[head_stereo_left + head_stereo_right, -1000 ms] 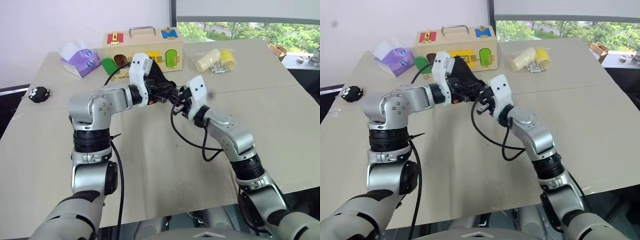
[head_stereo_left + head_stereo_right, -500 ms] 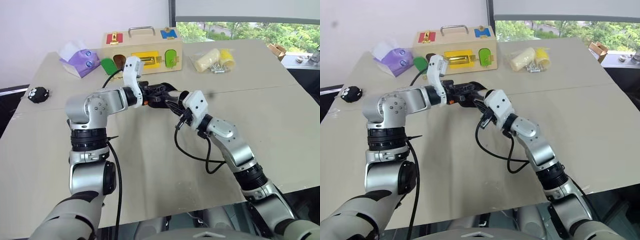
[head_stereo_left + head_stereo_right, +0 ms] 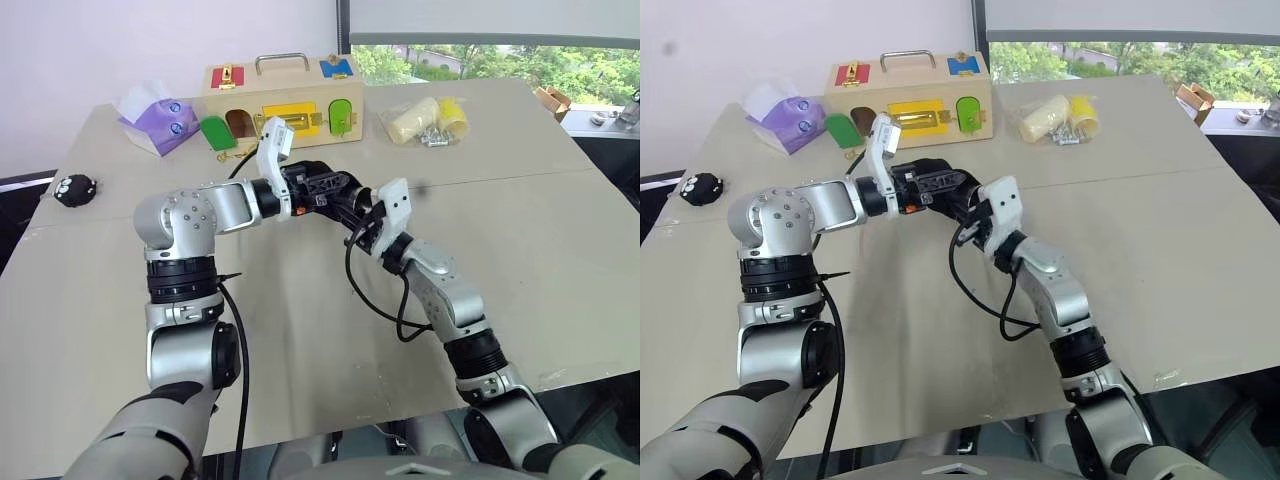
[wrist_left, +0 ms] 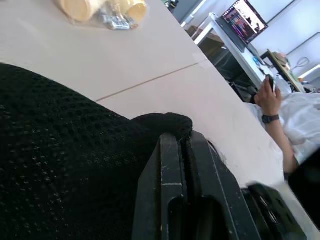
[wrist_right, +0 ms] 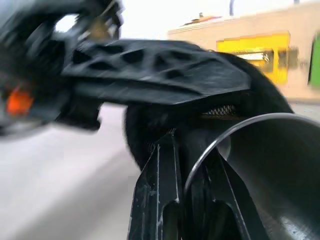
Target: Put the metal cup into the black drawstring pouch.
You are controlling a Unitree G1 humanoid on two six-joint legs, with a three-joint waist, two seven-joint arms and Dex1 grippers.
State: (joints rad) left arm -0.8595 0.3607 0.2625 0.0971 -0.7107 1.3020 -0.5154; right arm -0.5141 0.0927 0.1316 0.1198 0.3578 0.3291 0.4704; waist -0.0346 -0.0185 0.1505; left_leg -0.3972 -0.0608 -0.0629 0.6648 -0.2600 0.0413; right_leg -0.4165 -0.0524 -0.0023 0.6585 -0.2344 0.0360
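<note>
Your left gripper (image 4: 185,150) is clamped on the black drawstring pouch (image 4: 65,165), held above the table (image 3: 560,230) near its centre. Your right gripper (image 5: 192,155) is pinched on the rim of the metal cup (image 5: 270,165), at the pouch's 4 o'clock and touching its fabric. A wooden latch box (image 3: 285,95) stands at the pouch's 12 o'clock.

Soft black drawstring pouch (image 4: 60,165) of coarse, open-weave mesh cloth, matt. Small cylindrical metal cup (image 5: 280,175) of smooth steel, glossy at rim. Matt black plastic fingers (image 4: 172,195), scuffed. Pale wooden lock box (image 3: 285,95) with glossy painted latches. Matt beige table (image 3: 560,230).
</note>
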